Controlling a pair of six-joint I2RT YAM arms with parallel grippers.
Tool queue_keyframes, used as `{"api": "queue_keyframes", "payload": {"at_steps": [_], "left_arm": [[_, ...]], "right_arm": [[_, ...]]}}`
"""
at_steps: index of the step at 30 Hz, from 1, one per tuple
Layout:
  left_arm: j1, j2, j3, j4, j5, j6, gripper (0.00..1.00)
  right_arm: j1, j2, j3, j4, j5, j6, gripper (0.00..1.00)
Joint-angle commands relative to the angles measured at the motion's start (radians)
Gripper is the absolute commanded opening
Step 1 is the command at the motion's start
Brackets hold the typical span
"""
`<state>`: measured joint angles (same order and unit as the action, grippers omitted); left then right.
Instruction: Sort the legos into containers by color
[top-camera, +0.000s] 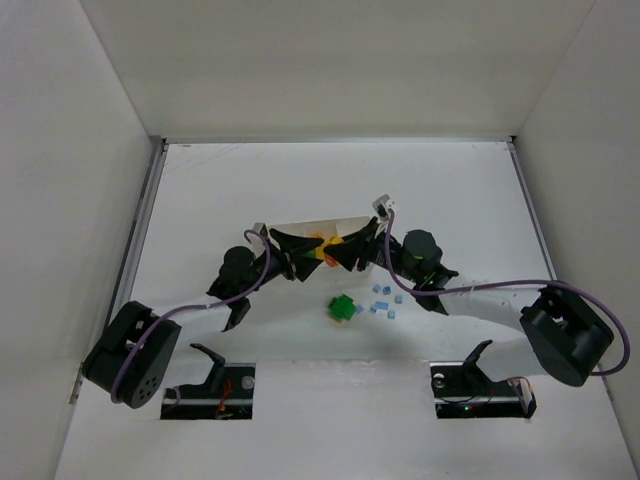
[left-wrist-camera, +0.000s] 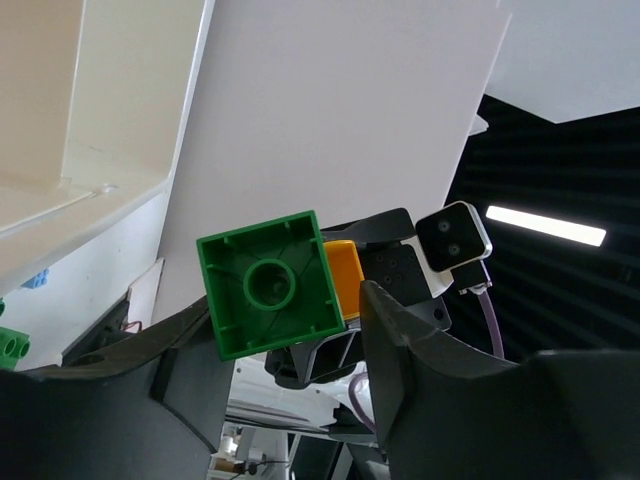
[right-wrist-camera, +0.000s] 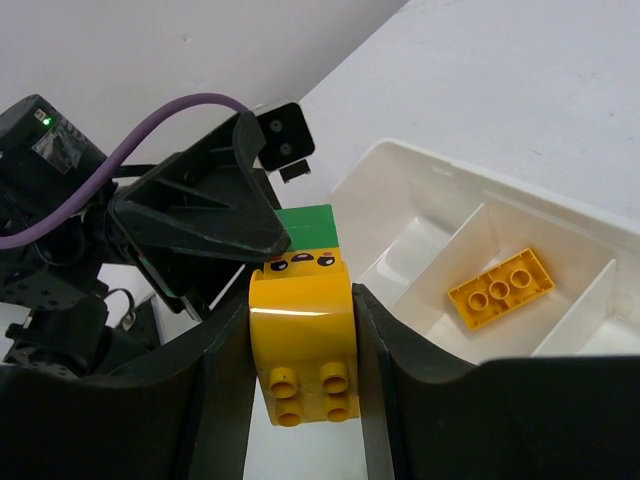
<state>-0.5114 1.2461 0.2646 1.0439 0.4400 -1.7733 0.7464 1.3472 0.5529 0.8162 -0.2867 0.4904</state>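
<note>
Yellow lego (right-wrist-camera: 300, 335) with a printed face: pinching it in the right gripper (right-wrist-camera: 300, 320), closed on its sides. Butting against a green lego (left-wrist-camera: 270, 285), clamping that in the left gripper (left-wrist-camera: 285, 310). Hovering beside the white tray (right-wrist-camera: 450, 185), holding a yellow-orange plate (right-wrist-camera: 500, 290) in its middle compartment. Lying on the table (top-camera: 450, 190) nearby: more green legos (top-camera: 343, 308), tiny light-blue ones (top-camera: 385, 298).

Enclosure as seen from the top view: a white table (top-camera: 250, 180) bounded by a white back wall (top-camera: 330, 60), a left wall (top-camera: 60, 150) and a right wall (top-camera: 590, 120). A grey metal rail (top-camera: 138, 225) runs along the table's left edge, and a second rail (top-camera: 530, 205) along its right edge. At the near edge are a left cutout (top-camera: 215, 390) and a right cutout (top-camera: 485, 398), with wiring visible inside. Left wrist view: a bright light strip (left-wrist-camera: 545, 225) against a dark ribbed panel (left-wrist-camera: 570, 320).
</note>
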Motion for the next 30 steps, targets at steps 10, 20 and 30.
{"api": "queue_keyframes", "payload": {"at_steps": [10,20,30], "left_arm": [[0.001,-0.010,0.048,0.073,0.025,0.037,0.20],[0.133,-0.045,-0.010,0.062,0.060,0.055,0.12],[0.228,-0.102,0.011,0.030,0.103,0.069,0.12]], "right_arm": [[-0.017,-0.005,0.024,0.063,-0.003,0.013,0.32],[-0.046,-0.068,0.007,0.041,-0.023,0.013,0.33],[-0.051,0.021,0.079,-0.024,0.055,-0.001,0.33]]}}
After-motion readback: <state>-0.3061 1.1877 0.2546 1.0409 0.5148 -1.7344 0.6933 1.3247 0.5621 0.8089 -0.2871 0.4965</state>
